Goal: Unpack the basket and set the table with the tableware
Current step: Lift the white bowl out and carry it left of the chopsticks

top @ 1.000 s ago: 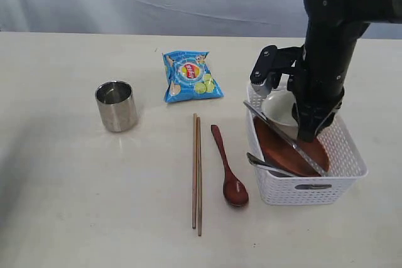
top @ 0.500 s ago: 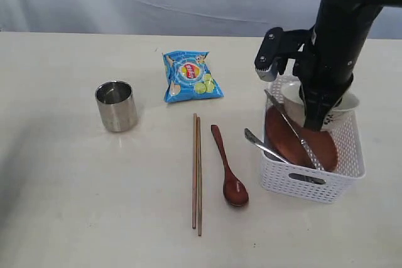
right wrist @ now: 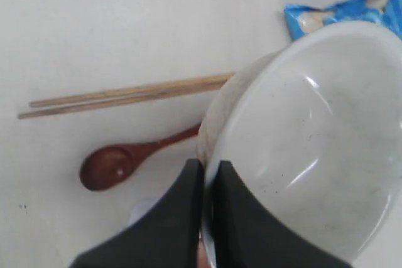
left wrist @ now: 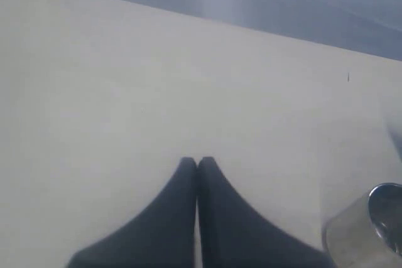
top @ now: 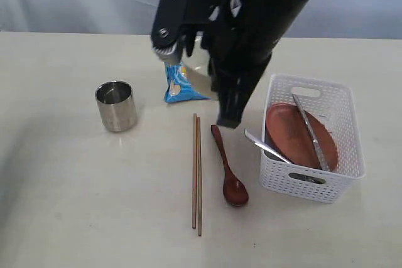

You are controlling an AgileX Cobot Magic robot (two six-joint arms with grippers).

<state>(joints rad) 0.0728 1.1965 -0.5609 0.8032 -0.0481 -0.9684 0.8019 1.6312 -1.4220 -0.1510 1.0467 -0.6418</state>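
Right gripper (right wrist: 208,167): jaws closed tight on the rim of the white bowl (right wrist: 314,142), one finger inside and one outside. The bowl hangs tilted in the air, clear of the basket (top: 295,186), on the side where the spoon (top: 231,180) lies and partly above the crisp packet (top: 179,89).

Left gripper (left wrist: 197,161): jaws fully closed, tips touching, nothing between them. It hangs over bare bench (top: 75,205), well apart from the basket, with the steel cup (top: 116,106) near it.

Basket contents: brown plate (top: 292,139) leaning inside. One steel utensil (top: 312,136) lies across the plate and a second (top: 264,147) pokes out over the basket wall toward the spoon.

Beside the basket on the bench: the spoon just outside its wall, then the chopsticks (top: 196,174) laid parallel. The cup stands upright, farthest off.
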